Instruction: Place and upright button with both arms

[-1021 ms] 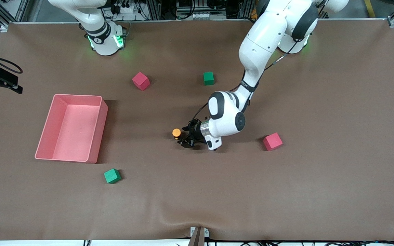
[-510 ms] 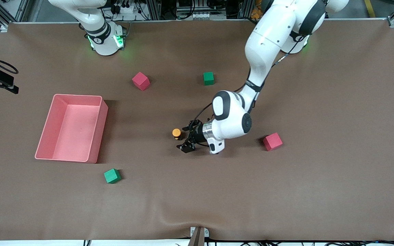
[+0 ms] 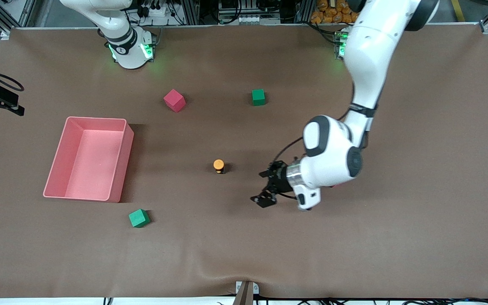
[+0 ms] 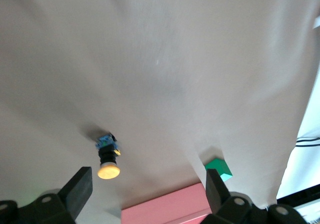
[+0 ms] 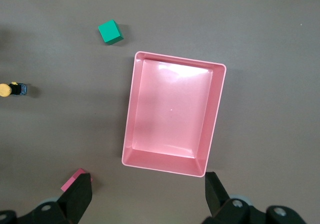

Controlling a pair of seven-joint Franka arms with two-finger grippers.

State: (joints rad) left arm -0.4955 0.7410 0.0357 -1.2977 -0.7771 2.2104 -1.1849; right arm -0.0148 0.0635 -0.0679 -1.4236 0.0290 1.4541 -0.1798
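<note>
The button [image 3: 219, 165] is seen upright on the brown bench [image 3: 417, 212], orange cap uppermost, between the pink bin [image 3: 121, 169] and the left pincer [image 3: 267, 186]. That pincer is spread wide and empty, clear of the button. The right pincer [image 5: 145, 204], over the bin, is likewise held open, empty, waiting.

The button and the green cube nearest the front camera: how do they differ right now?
The button is smaller, with a round orange cap on a dark body; the green cube is plain and blocky. The button stands cap up near the table's middle; the green cube lies nearer the front camera, by the pink bin. Both rest free on the table.
</note>
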